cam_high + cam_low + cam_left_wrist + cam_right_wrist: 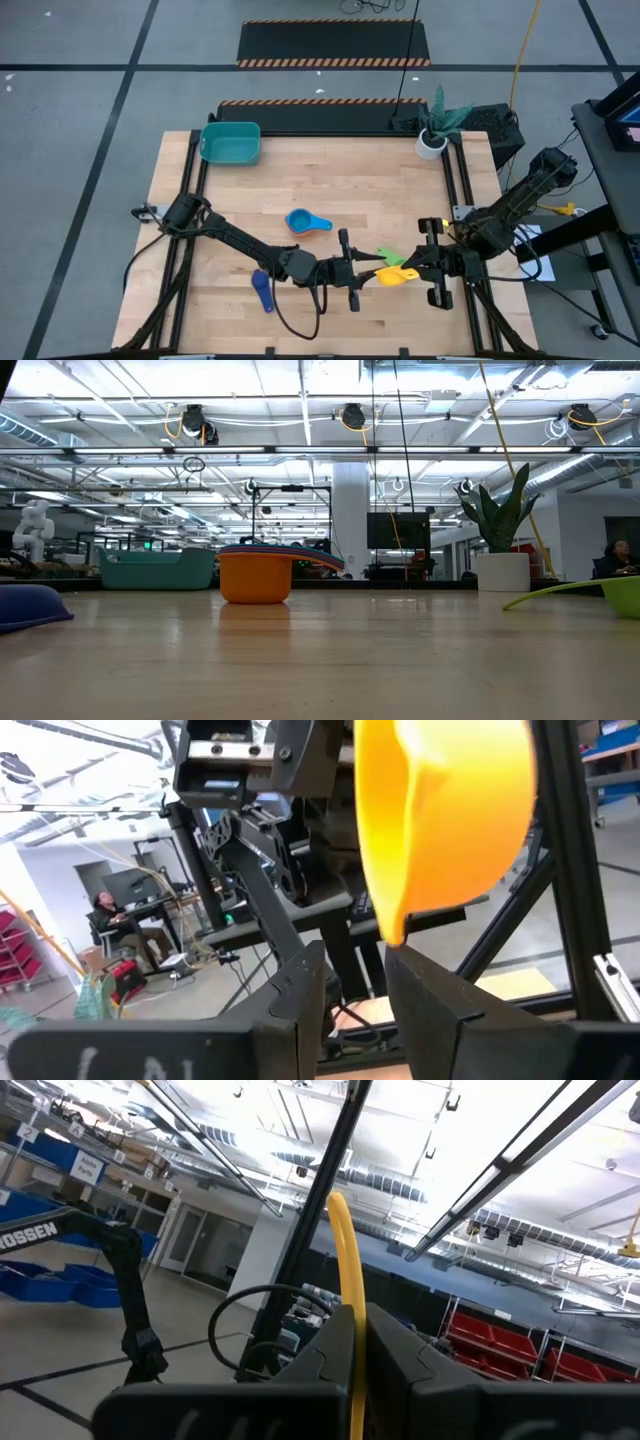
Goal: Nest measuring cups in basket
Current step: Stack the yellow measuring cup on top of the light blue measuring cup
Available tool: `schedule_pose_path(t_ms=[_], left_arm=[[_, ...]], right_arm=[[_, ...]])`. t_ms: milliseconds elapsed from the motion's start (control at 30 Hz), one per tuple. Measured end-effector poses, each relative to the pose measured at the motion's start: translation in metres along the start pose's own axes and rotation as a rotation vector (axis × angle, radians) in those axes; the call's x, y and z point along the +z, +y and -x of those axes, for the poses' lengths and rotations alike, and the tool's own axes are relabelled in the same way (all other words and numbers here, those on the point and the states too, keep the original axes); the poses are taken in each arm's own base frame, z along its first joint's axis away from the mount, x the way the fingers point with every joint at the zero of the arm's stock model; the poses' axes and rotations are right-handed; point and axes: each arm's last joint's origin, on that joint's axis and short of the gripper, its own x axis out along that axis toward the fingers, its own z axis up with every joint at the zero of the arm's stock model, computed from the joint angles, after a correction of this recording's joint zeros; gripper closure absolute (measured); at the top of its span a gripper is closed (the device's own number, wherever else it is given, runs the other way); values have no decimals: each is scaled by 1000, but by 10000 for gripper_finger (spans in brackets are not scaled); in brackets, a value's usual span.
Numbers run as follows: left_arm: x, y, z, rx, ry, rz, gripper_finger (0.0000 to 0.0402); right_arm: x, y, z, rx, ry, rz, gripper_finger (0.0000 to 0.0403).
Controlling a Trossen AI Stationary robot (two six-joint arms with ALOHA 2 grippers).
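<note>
The yellow cup (397, 277) looks light, stiff, slick; my right end effector (425, 268) pinches its handle, left end effector (362, 272) half-closed beside its bowl.

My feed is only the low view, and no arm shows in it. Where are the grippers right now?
Observer: Both meet over the table's near right part, at the yellow cup.
Operator: Who holds it?
Observer: The right gripper is shut on its thin handle.
Operator: And the left?
Observer: The left gripper is open, pointing at the cup's bowl from the other side. The bowl's rim sits just beyond its tips, not clamped.
</note>
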Motion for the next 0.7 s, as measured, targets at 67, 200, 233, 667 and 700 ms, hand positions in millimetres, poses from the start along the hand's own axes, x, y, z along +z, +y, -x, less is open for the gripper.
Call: schedule_pose_path(t_ms=[67,200,233,667,700], left_arm=[[1,0,0,2,-7,4,295],[1,0,0,2,-9,5,295],[1,0,0,2,-8,5,295],[4,-1,2,5,-31,19,296],[4,-2,2,5,-31,19,296]], right_arm=[[0,0,0,0,-1,-1,399],[0,0,0,0,3,1,399],[0,0,0,-1,2,1,399],[0,0,0,-2,7,4,399],[0,0,0,-2,7,6,399]])
